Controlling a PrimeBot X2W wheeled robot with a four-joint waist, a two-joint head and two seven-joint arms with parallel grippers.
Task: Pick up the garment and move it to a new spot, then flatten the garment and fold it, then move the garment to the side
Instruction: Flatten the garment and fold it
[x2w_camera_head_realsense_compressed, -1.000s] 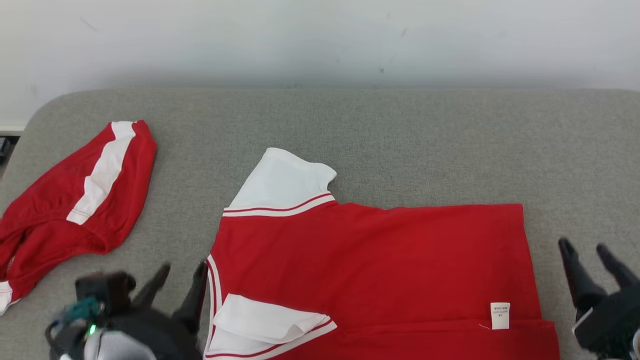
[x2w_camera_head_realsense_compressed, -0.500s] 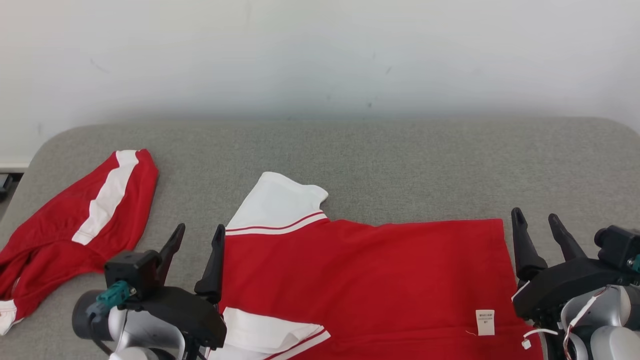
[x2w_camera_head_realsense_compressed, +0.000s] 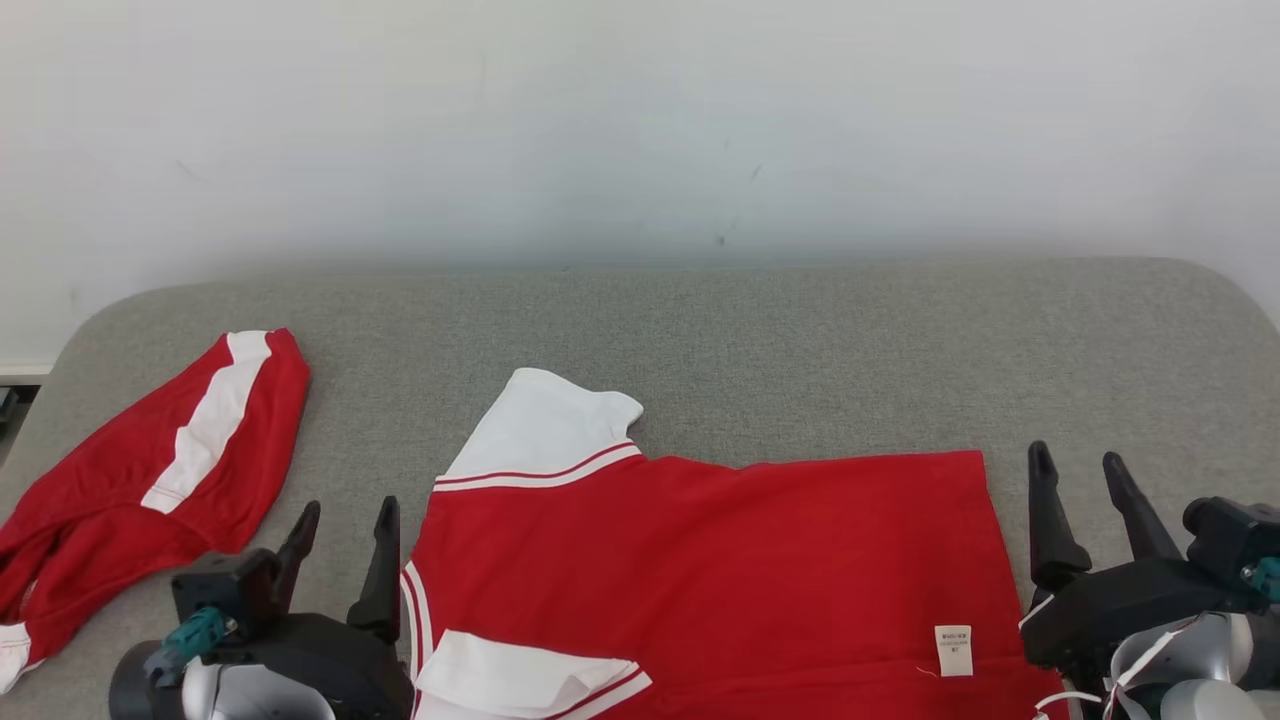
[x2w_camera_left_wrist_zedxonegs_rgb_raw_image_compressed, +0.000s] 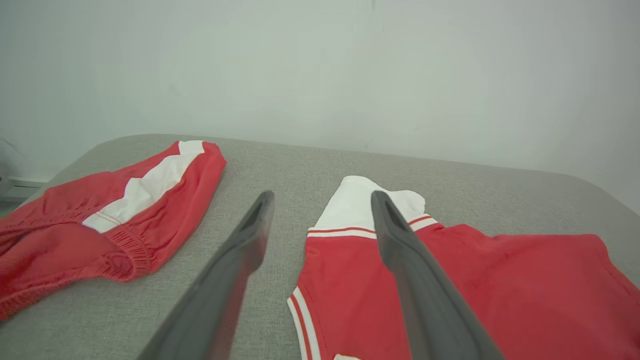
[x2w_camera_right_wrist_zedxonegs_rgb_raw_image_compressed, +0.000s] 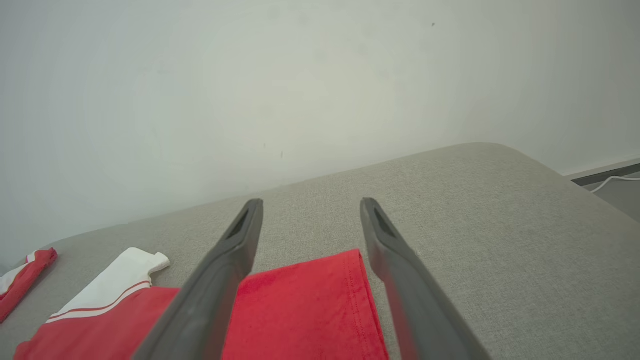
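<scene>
Head view: both jaws wide, empty

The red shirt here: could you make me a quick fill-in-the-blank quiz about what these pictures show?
1. The red shirt lies spread on a ____ padded surface.
2. The shirt's far sleeve is coloured ____.
3. The left gripper and the right gripper both stand ____, holding nothing.
4. In the head view, the second red garment lies to the shirt's ____.
Missing words: grey; white; open; left.
</scene>
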